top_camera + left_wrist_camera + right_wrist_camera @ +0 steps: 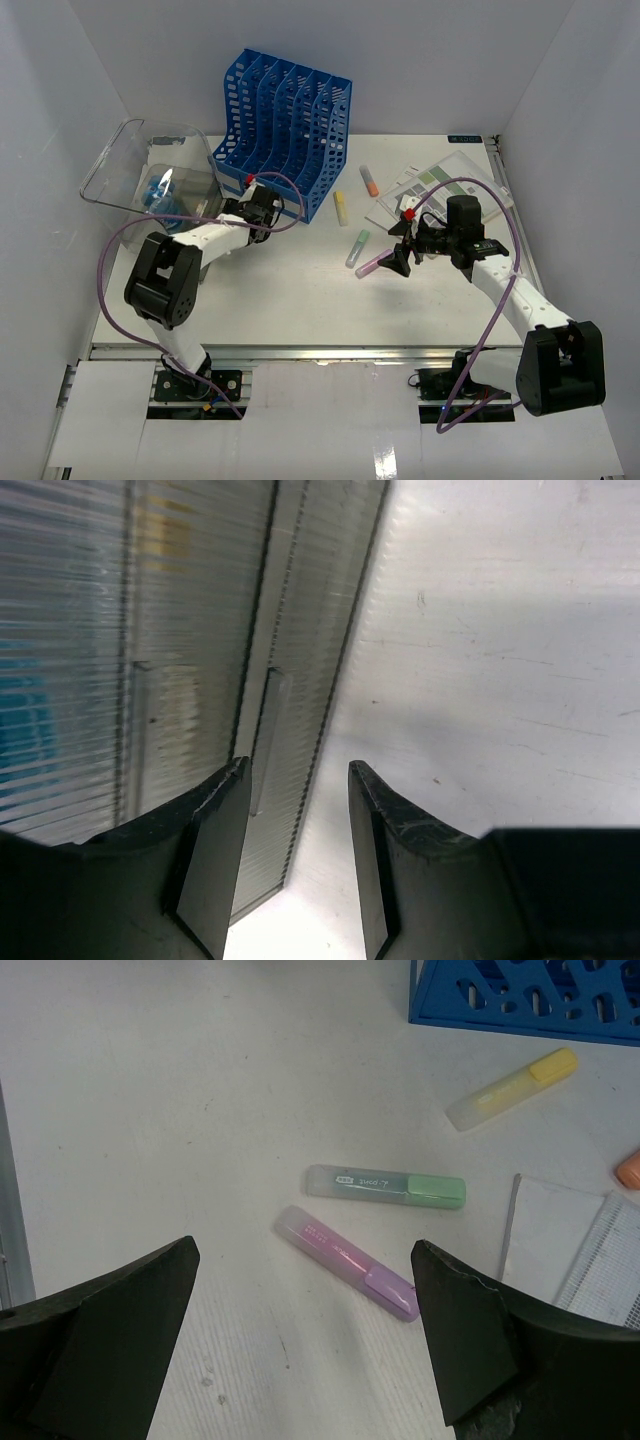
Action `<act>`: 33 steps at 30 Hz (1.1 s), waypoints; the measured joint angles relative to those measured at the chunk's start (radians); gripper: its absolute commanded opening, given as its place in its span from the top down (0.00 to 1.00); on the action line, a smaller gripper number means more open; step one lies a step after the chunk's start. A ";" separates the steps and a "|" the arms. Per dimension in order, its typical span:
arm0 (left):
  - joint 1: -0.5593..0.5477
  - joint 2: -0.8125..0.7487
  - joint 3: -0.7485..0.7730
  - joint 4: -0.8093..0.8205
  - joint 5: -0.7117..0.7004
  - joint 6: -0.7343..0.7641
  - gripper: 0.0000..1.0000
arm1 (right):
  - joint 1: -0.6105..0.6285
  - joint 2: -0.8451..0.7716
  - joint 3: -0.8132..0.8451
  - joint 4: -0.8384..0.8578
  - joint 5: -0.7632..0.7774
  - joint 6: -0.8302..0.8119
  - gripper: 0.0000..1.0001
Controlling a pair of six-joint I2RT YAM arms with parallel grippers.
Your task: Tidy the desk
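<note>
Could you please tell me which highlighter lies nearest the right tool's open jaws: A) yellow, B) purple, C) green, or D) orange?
B: the purple highlighter lies just ahead of the right tool, with the green highlighter beyond it.

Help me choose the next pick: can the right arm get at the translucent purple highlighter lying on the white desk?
Probably yes: the open right gripper hangs over the purple highlighter, nothing between them; the green highlighter lies close beside, but apart.
</note>
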 measured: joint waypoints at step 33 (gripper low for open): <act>0.091 0.030 -0.001 -0.015 0.083 -0.020 0.79 | 0.000 0.009 0.000 -0.022 0.000 -0.003 0.07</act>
